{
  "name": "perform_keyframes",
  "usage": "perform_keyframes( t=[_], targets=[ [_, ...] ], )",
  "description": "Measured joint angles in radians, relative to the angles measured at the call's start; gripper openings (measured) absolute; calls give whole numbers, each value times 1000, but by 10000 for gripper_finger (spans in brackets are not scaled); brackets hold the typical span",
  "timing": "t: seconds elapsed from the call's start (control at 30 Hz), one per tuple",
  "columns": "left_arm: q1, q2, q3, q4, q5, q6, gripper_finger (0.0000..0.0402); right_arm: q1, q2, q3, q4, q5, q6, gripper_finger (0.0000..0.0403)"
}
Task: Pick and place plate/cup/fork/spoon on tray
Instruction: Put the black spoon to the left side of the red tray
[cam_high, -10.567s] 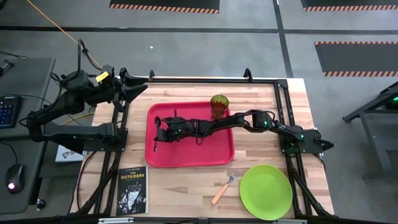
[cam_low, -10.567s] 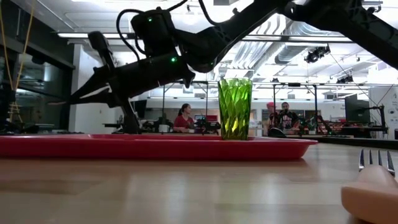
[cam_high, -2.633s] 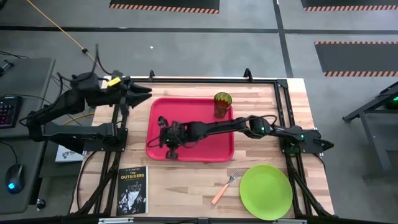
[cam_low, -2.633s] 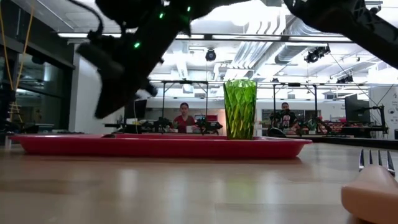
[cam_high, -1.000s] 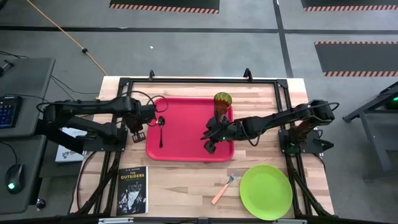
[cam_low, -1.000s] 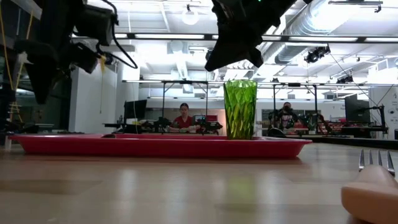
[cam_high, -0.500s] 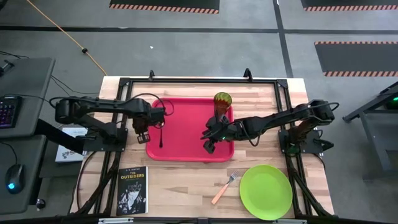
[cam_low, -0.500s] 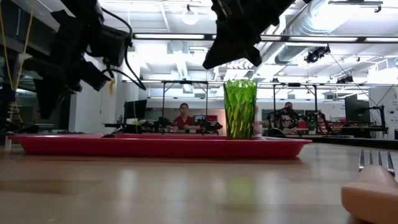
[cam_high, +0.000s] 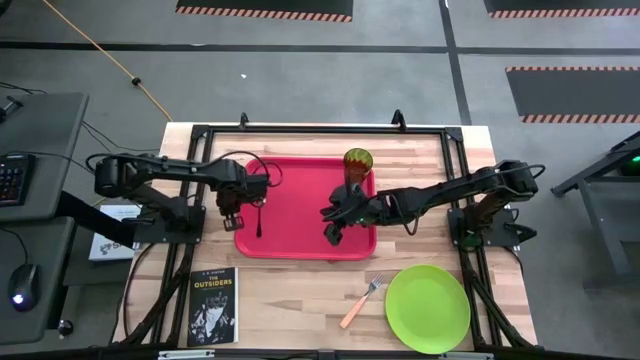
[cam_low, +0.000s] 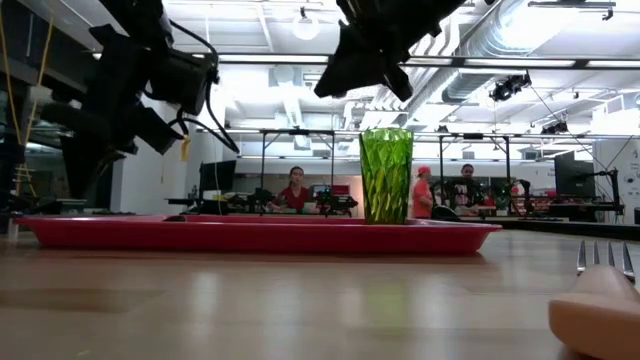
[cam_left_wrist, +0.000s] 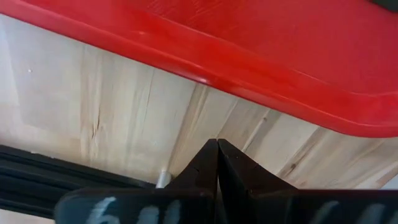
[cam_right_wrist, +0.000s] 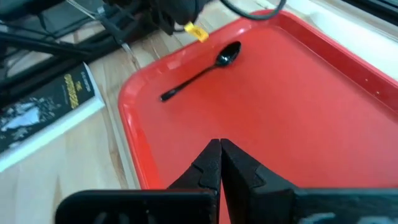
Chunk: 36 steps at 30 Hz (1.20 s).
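The red tray (cam_high: 300, 228) lies mid-table. On it, the green cup (cam_high: 355, 165) stands upright at its far right corner and the dark spoon (cam_high: 259, 211) lies flat near its left rim. The orange-handled fork (cam_high: 359, 303) and the lime-green plate (cam_high: 428, 308) lie on the wood nearer the front right. My left gripper (cam_high: 231, 218) is shut, hovering over the wood just outside the tray's left rim (cam_left_wrist: 249, 78). Above the tray's near right part, my right gripper (cam_high: 333, 235) is shut too, with nothing between its fingers (cam_right_wrist: 220, 146).
A black book (cam_high: 212, 305) lies at the front left of the table. A black metal frame (cam_high: 300, 130) runs around the table's edges. In the low view the fork's handle (cam_low: 600, 310) is close at the right, and people stand in the room beyond.
My left gripper has moved a little toward the table's right, closer to the tray's left rim, and has closed. The spoon, cup, fork and plate lie where they were.
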Motion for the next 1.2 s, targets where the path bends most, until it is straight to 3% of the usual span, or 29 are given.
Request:
perform_keyframes(
  t=[1.0,1.2],
  targets=[
    [0,128,0,95,-15,-11,0,0,0,0,70,27,-11,0],
    [-1,128,0,113,19,-36,0,0,0,0,68,20,-25,0]
  ],
)
